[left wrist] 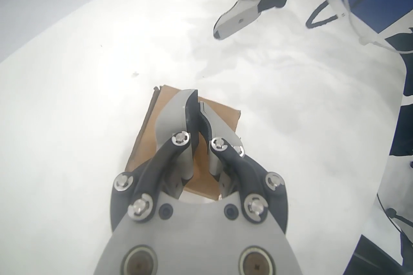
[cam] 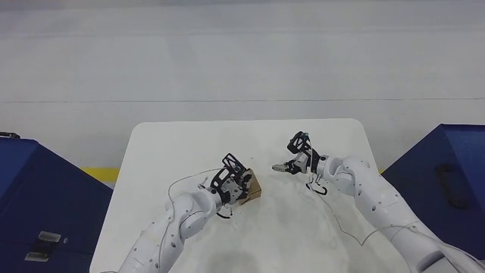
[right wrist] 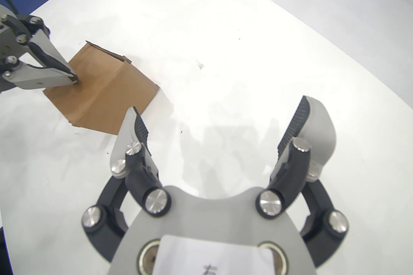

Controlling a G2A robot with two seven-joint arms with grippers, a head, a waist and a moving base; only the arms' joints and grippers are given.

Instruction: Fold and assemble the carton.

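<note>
left gripper (left wrist: 195, 99): pressed together; the right wrist view shows its tips touching the carton (right wrist: 106, 95).
carton: brown, lying mid-counter.
right gripper (right wrist: 219, 105): spread, near carton, apart.
counter (cam: 189, 144): white.
room: grey floor (cam: 242, 61), blue partitions (cam: 45, 189).

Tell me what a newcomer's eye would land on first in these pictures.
The small brown carton stands out against the white table, near its middle. The left gripper sits right over it with its fingers shut and the tips on the cardboard. The right gripper hangs beside it above the table, fingers spread wide and clear of the carton.
</note>
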